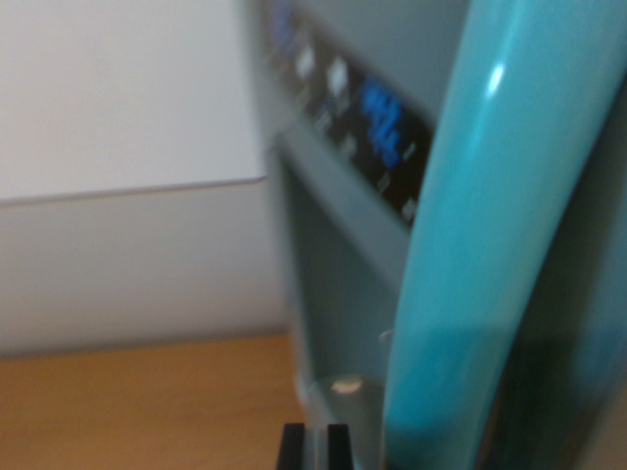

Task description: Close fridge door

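so the whole wrist view is blurry; the pincer (314, 446) only pokes in at the bottom edge as two dark fingertips (291, 446) pressed nearly together with a thin gap, pinching nothing; the fridge door's teal handle fills the wrist view's right, just beside them; behind it there's a dark panel with blue lights (377, 127), plus a wooden desk (137, 401) and white wall (118, 98).

Gripper (314, 446) at bottom edge; black fingertips (291, 446) close together (nearly touching), empty.
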